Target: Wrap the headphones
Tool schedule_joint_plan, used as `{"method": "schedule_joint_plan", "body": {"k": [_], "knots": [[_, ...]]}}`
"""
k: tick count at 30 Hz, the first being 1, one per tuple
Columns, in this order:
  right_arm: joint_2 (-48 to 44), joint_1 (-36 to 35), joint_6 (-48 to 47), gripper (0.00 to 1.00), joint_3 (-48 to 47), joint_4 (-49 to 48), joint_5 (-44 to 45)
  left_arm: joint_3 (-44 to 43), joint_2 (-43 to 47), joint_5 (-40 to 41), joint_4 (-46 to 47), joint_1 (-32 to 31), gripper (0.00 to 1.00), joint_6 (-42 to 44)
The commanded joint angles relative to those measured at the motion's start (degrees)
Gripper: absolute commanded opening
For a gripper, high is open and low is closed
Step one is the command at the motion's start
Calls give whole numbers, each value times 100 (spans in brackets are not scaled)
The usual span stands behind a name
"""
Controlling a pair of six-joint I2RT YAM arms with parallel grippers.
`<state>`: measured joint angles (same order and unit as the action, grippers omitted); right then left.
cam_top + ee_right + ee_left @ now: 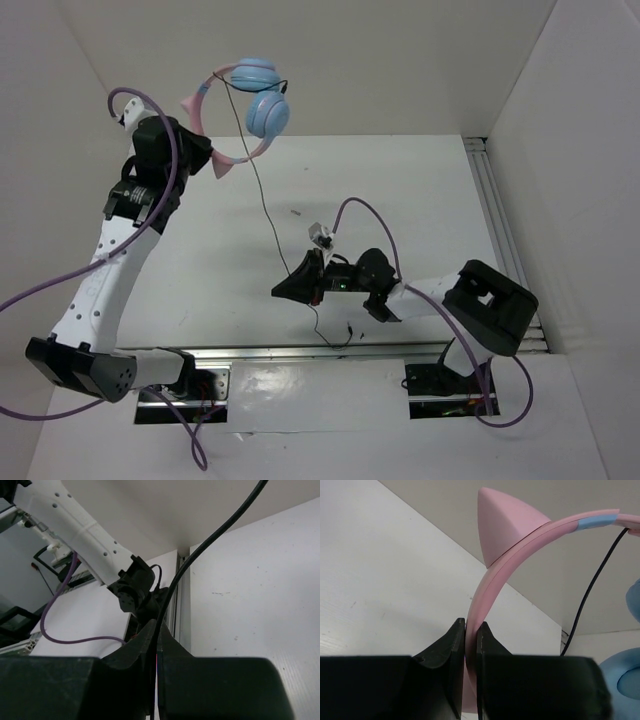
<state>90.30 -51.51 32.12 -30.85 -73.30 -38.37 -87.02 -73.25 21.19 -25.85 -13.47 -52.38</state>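
Observation:
The headphones (262, 100) hang in the air at the back left, two light blue ear cups close together and a pink headband with cat-ear points. My left gripper (205, 155) is shut on the pink headband (492, 590), just below one cat ear (505, 525). The thin black cord (265, 205) runs from the cups down to my right gripper (290, 288), which is shut on the cord (200, 550) well above the table. The cord's tail (335, 335) trails past it toward the front rail.
White walls close in at the left, back and right. An aluminium rail (500, 220) runs along the table's right edge and another along the front (300, 352). Purple robot cables (370, 215) loop over both arms.

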Motion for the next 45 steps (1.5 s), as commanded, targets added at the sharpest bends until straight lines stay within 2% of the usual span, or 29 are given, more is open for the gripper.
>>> {"method": "schedule_joint_plan", "body": {"k": [1,10,16,21,26,33,35,38,39,45], "knots": [[-337,-227,-109,10,0,-1504,-74,-368,5,-18,633,256,0,8],[-882,-650,-504,10,114,-845,110,-482,-172,34,581,680,0,132],[-1392,-773,-795,12,114,-115,259,-96,-172,289,642,732,0,307],[-2216,-773,-1330,12,114,1042,734,220,-172,587,485,732,0,369],[-2701,-773,-1516,6,-17,1686,1155,422,-224,1773,-16,110,0,263],[-3098,-826,-2332,0,-728,3452,1893,1056,-22,2783,-465,-637,0,-27],[-3255,-826,-2612,0,-1070,4084,2104,951,-188,3405,-771,-1086,0,-27],[-3256,-826,-2999,0,-1597,4849,2482,713,-505,4031,-1720,-1604,0,-482],[-3256,-826,-3088,0,-1730,5017,2623,713,-558,4146,-2053,-1823,0,-588],[-3203,-748,-3808,0,-2539,6080,3116,1310,-488,4288,-2170,-2554,0,-528]]}}
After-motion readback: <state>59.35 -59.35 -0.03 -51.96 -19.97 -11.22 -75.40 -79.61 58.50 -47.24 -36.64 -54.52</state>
